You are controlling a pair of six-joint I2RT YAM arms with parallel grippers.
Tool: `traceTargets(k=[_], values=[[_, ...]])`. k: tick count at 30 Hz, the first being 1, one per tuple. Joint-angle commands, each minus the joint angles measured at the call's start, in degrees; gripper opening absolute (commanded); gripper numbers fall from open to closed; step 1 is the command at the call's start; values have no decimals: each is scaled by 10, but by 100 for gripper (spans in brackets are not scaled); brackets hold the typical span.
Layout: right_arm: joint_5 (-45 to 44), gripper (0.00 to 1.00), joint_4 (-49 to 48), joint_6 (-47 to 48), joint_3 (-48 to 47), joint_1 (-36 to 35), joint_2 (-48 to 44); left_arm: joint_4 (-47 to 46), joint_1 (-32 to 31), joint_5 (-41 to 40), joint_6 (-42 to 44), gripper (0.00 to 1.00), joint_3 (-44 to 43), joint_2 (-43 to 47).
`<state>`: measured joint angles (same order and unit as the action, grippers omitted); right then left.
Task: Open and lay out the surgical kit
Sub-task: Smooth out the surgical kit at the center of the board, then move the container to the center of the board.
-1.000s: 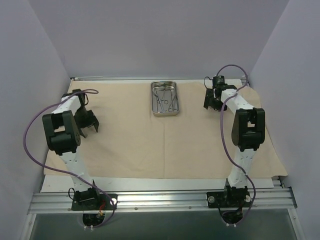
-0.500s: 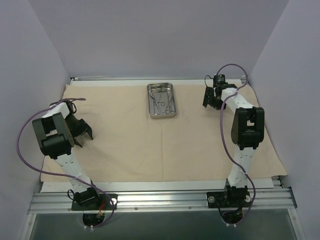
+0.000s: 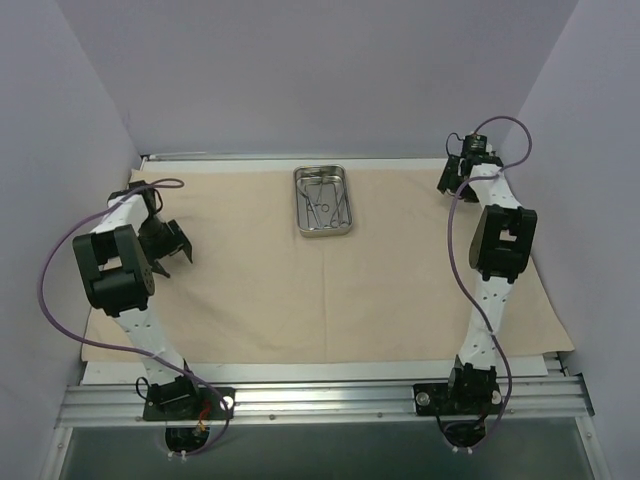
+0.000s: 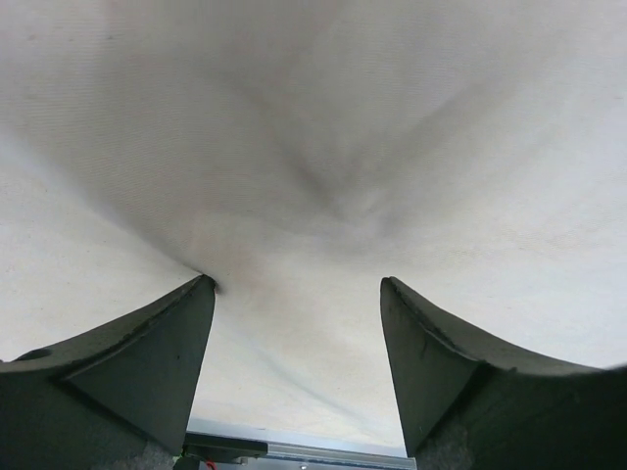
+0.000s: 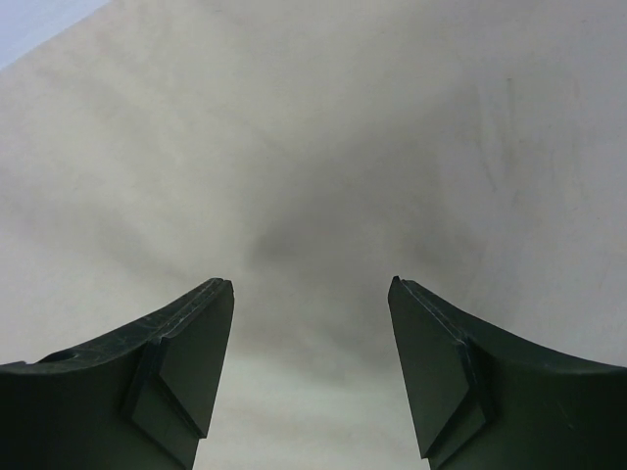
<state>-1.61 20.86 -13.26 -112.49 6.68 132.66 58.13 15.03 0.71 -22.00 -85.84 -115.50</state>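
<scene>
The steel tray [image 3: 323, 200] sits on the far middle part of the beige cloth [image 3: 300, 300], close to the cloth's back edge. Its long axis runs from the arm bases toward the back wall, leaning only slightly. The thin metal instruments [image 3: 325, 204] lie inside it, roughly lengthwise; which way their rings point is too small to tell. The cloth is spread flat over nearly the whole table. Plain lavender walls [image 3: 320, 70] close in the back and both sides, and a metal rail [image 3: 330, 400] crosses the near edge.

Well left of the tray and nearer the bases, the left gripper [image 4: 297, 281] is spread wide, low over the cloth, which puckers at one fingertip [image 4: 201, 289]. To the tray's right, level with its far end, the right gripper [image 5: 310, 281] hangs wide apart over bare cloth, holding nothing
</scene>
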Motion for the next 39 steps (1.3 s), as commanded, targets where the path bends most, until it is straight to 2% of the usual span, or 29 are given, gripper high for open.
traceTargets(k=[1,9,14,15,17,18,20,21,22,25,27,30,34,39], values=[[-23,66,37,11,-49,5,54,-14,-17,20,-2,77,-41,21],[-68,66,78,32,-150,11,146,-1,-40,33,-3,77,-78,47],[-83,66,55,42,-151,-32,71,1,-45,17,-22,77,-66,83],[-88,69,51,42,-143,-42,56,-2,-45,16,-27,77,-61,87],[-100,82,47,37,-142,-63,21,-14,-44,19,-30,77,-48,87],[-108,100,45,22,-136,-65,11,-15,-41,20,-30,77,-48,74],[-62,100,29,-17,-124,-74,-15,-4,-40,25,-32,77,-58,55],[43,100,11,-58,-109,-69,-25,-2,-39,28,-31,77,-60,38],[106,100,-38,-88,-64,-59,-42,-4,-36,27,-32,77,-59,33],[250,100,-97,-155,-20,-34,-50,-11,-31,28,-31,77,-46,16],[241,100,-61,-131,-58,-60,-34,-21,-29,20,-24,77,-30,8],[243,94,1,-91,-135,-94,6,-28,-26,3,-10,77,-15,-2],[275,89,-9,-85,-133,-125,14,-43,-23,1,5,77,-6,-3],[284,88,-6,-65,-123,-161,17,-48,-24,-2,7,79,-14,28]])
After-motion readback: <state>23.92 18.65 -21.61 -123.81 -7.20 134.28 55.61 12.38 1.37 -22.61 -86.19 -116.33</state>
